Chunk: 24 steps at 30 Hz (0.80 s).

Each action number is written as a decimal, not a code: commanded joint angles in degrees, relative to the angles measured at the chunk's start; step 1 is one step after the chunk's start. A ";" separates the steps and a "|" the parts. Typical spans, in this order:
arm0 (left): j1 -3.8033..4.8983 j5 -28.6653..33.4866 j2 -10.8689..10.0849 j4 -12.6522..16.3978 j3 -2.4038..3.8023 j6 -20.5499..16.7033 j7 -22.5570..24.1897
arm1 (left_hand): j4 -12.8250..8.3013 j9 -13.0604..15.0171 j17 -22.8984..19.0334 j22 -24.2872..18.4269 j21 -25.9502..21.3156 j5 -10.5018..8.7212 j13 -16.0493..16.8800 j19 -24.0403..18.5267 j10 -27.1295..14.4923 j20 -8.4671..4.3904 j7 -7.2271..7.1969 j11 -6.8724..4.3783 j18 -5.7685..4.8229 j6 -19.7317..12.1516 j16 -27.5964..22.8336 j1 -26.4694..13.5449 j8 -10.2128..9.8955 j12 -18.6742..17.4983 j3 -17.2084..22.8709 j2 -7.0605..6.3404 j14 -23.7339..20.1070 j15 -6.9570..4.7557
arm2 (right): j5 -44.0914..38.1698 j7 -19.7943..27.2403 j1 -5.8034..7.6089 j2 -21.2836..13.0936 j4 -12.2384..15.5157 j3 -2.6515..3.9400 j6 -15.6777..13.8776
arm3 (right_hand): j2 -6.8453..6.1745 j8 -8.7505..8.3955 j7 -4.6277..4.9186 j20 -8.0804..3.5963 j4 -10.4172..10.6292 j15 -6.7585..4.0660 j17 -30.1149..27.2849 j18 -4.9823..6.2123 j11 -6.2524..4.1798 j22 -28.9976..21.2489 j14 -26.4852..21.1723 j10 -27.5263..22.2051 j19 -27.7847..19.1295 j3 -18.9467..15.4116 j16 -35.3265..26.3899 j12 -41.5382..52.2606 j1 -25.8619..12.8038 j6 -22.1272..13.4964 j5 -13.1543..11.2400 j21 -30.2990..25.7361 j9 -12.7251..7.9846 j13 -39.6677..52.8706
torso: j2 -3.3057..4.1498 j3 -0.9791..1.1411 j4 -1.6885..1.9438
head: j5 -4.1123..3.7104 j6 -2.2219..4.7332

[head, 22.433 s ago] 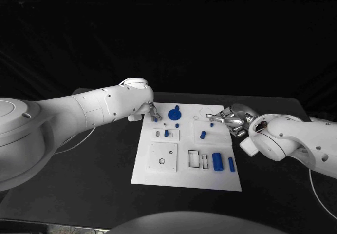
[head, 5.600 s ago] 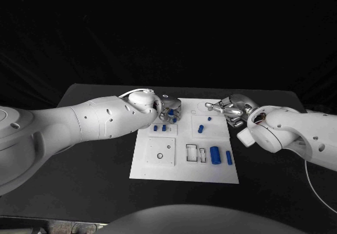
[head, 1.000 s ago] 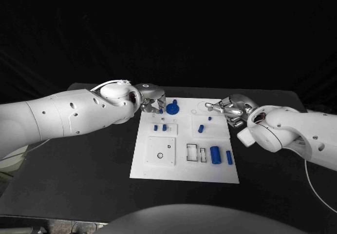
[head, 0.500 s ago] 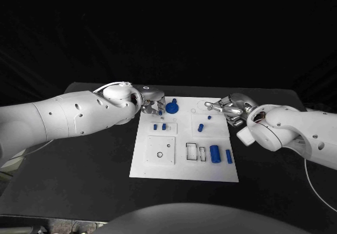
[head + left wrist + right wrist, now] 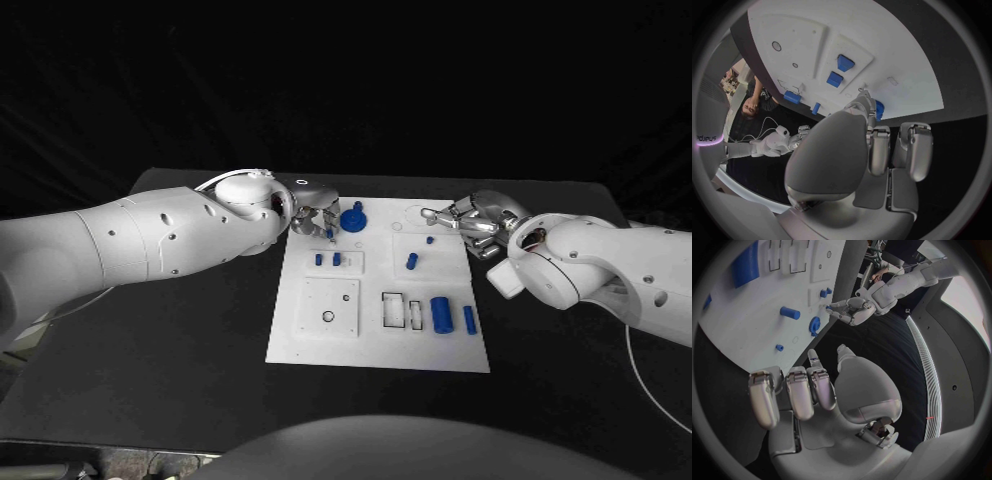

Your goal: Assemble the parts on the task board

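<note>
The white task board (image 5: 372, 345) lies mid-table. A blue gear-like part (image 5: 353, 220) sits near its far edge, also seen in the right wrist view (image 5: 814, 325). Two small blue parts (image 5: 329, 260) stand side by side below it, and a blue cylinder (image 5: 413, 263) and a small peg (image 5: 430, 240) lie to the right. My left hand (image 5: 312, 217) hovers at the board's far left corner beside the gear and pinches a small blue part (image 5: 879, 110) at its fingertips. My right hand (image 5: 467, 222) stays at the far right edge, fingers (image 5: 798, 390) side by side with nothing in them.
A thick blue cylinder (image 5: 441, 316) and a slim blue pin (image 5: 470, 321) lie near the board's front right, beside outlined slots (image 5: 394, 312). A square plate with a hole (image 5: 330, 306) sits front left. Black table (image 5: 173, 340) surrounds the board.
My left hand was over the gear 5.6 s ago and has drawn back to its left; over the last second it barely shifted. My right hand has not moved.
</note>
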 commanded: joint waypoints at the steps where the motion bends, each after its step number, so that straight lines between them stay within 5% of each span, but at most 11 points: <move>1: -0.04 -0.02 0.28 0.03 0.03 1.40 0.81 | 0.07 0.03 15.09 15.06 0.14 0.33 0.02 6.03 -0.23 -0.42 -0.05 0.01 -0.87 -0.44 0.15 -0.19 0.14 -0.24 0.39 -0.17 5.97 0.33 | -0.11 0.10 -0.03 0.00 0.07 0.00 0.78 | 0.25 0.18 -0.11 0.47 -0.07 0.51 15.09 -0.81 0.53 15.10 5.98 6.01 6.10 -0.31 0.23 0.23 0.16 -0.30 0.16 0.26 0.09 15.08 | -0.04 -0.01 -0.01 | 0.04 -0.02; 24: -0.35 -0.02 0.86 -0.87 0.03 3.58 0.27 | 0.04 -0.03 15.09 15.06 0.14 0.33 0.01 6.03 -0.47 -0.42 -0.10 -0.05 -0.87 -0.61 0.15 -0.09 0.01 -0.29 0.55 -0.19 5.97 0.31 | -0.10 0.13 -0.03 0.05 0.11 0.00 0.82 | 0.25 0.18 -0.11 0.47 -0.07 0.51 15.09 -0.81 0.53 15.10 5.98 6.01 6.10 -0.31 0.23 0.23 0.16 -0.30 0.16 0.26 0.09 15.08 | -0.04 -0.01 0.00 | 0.05 0.11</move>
